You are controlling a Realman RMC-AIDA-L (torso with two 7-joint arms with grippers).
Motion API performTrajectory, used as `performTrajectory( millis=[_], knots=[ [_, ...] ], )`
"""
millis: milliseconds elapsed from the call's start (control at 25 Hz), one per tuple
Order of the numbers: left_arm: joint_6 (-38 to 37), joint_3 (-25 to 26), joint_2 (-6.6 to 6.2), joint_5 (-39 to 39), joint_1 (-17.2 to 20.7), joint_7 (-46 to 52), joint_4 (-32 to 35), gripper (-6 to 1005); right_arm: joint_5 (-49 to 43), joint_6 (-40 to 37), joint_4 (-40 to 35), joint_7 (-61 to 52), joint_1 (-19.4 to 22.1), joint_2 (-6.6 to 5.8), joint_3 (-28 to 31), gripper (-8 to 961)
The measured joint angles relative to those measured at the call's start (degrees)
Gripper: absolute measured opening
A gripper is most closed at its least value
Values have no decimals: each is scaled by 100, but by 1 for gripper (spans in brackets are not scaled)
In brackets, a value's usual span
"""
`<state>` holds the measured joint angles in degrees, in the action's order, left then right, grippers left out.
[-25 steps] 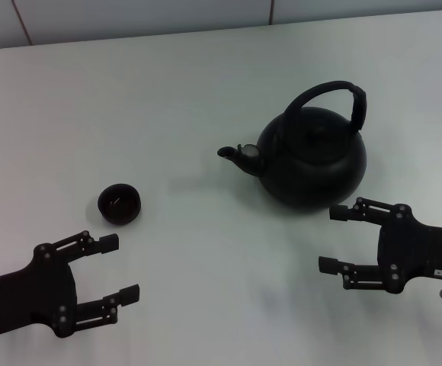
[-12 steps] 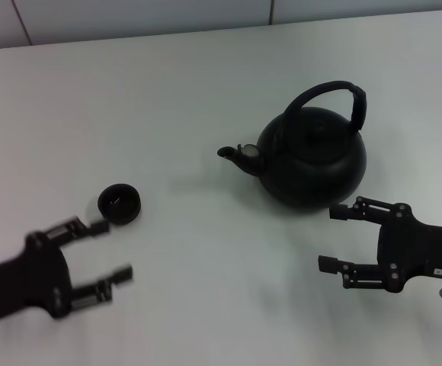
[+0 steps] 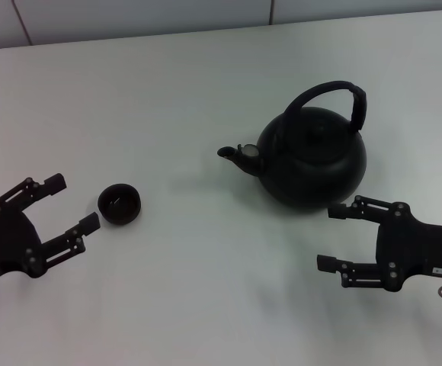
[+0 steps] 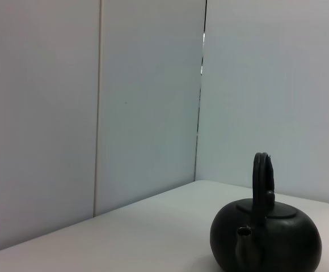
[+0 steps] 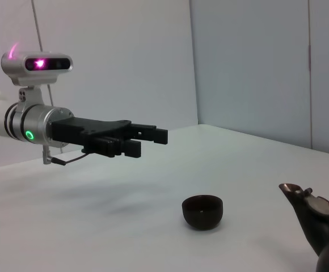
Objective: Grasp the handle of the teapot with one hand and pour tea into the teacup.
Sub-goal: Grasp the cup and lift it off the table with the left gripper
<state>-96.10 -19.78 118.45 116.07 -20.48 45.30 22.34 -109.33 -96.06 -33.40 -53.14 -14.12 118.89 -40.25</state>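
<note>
The matte-black teapot [image 3: 312, 160] stands on the white table right of centre, its spout [image 3: 236, 155] pointing left. Its arched handle [image 3: 329, 88] stands upright. The teapot also shows in the left wrist view [image 4: 266, 242]. The small black teacup [image 3: 120, 203] sits to the left, and also shows in the right wrist view [image 5: 203, 211]. My left gripper [image 3: 72, 202] is open and empty, just left of the teacup and apart from it. My right gripper [image 3: 329, 237] is open and empty, near the teapot's front right. No tea is visible.
The white table [image 3: 206, 84] ends at a grey wall along the far edge. In the right wrist view my left gripper [image 5: 147, 140] hovers above the table behind the teacup, and the teapot spout [image 5: 307, 211] shows at the edge.
My left gripper has moved left and farther from me, from in front of the teacup to beside it on its left. The right gripper, teapot and teacup have not moved.
</note>
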Motion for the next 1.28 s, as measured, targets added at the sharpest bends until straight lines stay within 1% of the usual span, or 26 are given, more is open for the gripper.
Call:
performTrajectory(
  millis=[280,400,480,520,720,1080,1280],
  knots=[
    [115,20,5,-18,0,-185,-107,748,0,0,0,0,-15,1,0,816],
    [417,-1,7,-23,-6,-476,-261,745,1,0,0,0,-15,1,0,816],
    [795,-34,13,0,-12,-730,-392,743,0,0,0,0,-15,4,0,816],
    [1099,-52,13,8,-13,-909,-487,742,1,0,0,0,-14,7,0,816],
    [1401,-106,12,11,-23,-1002,-589,737,5,0,0,0,-12,9,-3,817],
    [1489,-211,10,17,-54,-1006,-614,729,16,0,0,-1,-11,10,0,817],
    [1703,-211,19,6,-157,-1017,-751,724,21,0,2,-2,-16,10,-5,817]
  ],
)
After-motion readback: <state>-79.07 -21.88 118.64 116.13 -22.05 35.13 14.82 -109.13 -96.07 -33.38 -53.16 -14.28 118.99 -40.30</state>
